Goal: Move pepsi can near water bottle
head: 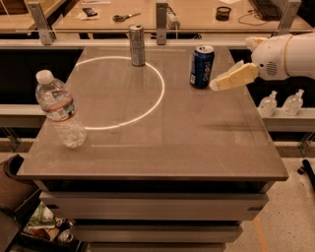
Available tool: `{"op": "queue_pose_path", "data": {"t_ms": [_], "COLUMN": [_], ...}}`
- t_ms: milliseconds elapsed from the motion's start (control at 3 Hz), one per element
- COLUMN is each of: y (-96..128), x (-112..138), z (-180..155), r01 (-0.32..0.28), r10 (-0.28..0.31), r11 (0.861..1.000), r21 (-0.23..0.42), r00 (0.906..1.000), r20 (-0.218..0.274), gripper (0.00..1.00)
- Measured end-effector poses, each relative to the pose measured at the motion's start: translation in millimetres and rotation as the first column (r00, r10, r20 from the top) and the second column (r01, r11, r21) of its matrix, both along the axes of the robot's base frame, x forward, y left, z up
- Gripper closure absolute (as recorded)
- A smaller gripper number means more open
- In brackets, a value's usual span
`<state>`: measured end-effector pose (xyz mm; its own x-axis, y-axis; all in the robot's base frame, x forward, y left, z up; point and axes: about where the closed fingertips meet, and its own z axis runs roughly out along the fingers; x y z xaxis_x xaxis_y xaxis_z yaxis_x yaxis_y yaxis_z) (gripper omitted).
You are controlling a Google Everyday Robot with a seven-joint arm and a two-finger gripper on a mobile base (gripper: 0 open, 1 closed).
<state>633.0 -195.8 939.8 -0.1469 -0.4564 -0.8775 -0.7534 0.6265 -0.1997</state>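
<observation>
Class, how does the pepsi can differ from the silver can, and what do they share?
The pepsi can is dark blue and shorter; the silver can is grey, slimmer, taller. The gripper hovers just beside the pepsi can, far from the silver can, which stands on the white ring. Both stand upright on the table.

Robotics lab or office workspace. A grey work table [147, 147] stands in front of a long wooden desk [197, 17] holding scissors [125, 17], a keyboard [266, 7] and cables [246, 19]. Two small white bottles [268, 103] sit on a low shelf [295, 118] at right, above a speckled hard floor [290, 216]. The robot's gripper [215, 85] hangs over the table's far right side, just beside a pepsi can [202, 66].
</observation>
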Motion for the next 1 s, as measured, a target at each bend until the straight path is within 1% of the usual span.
{"op": "queue_pose_path", "data": {"t_ms": [333, 667, 1000], "y": [0.1, 6.8, 13.5], "x": [0.0, 13.8, 36.5], "z": [0.0, -9.7, -25.0], "r01": [0.0, 0.009, 0.027], "r10": [0.0, -0.009, -0.028], "r11": [1.0, 0.999, 0.998], "r21": [0.0, 0.032, 0.056], "r00": [1.0, 0.9999, 0.9996], "r20": [0.0, -0.004, 0.009], "gripper": [0.0, 0.0, 0.0]}}
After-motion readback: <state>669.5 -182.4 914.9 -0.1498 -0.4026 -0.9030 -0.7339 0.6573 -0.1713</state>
